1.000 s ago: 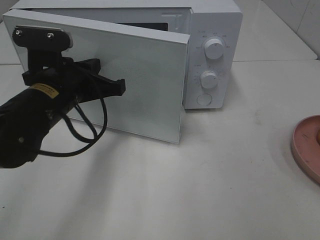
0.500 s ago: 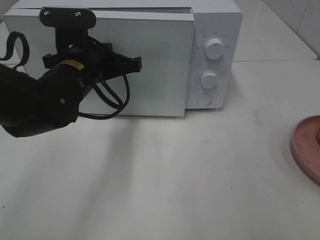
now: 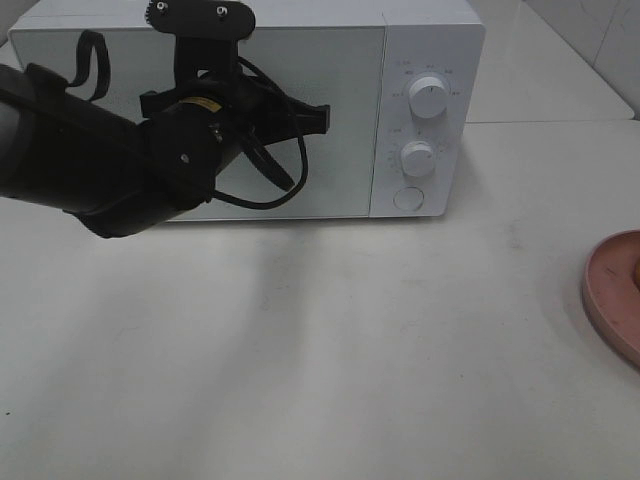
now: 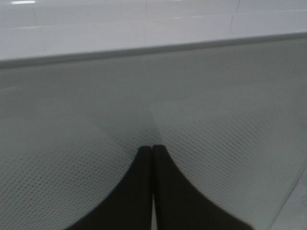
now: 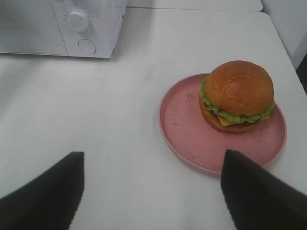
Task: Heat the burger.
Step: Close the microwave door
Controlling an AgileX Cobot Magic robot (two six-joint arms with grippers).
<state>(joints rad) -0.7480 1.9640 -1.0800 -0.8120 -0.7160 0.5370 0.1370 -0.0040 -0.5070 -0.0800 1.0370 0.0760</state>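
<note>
The black left arm is seen reaching across the front of the white box-shaped microwave oven (image 3: 300,110), its bulky dark forearm angled upward toward the door. The left end effector (image 4: 152,149) is pressed tip-first against the microwave's flat, pale, dot-patterned door panel (image 4: 225,143); its two dark, smoothly curved fingers (image 4: 168,191) are closed flush together, with nothing held between them. A looped black cable (image 3: 270,180) is draped below the wrist, and a black camera bracket (image 3: 200,18) stands above it, in front of the microwave's top edge. The door is seen lying flat and shut against the oven body. To the right of the door, two round white knobs (image 3: 428,100) and a round white button (image 3: 407,198) are set in a vertical row on the control panel.

The right end effector (image 5: 151,187) is held well to the right of the microwave, above the smooth off-white surface (image 3: 350,350); its two matte black fingers (image 5: 48,191) are spread wide apart and grasp nothing. Beyond them, also well right of the microwave, the burger (image 5: 237,96), with a glossy golden-brown domed bun, frilled green lettuce and yellow cheese, sits on a round, shallow pink plate (image 5: 187,124) with a raised rim, toward the plate's far side from the microwave.
</note>
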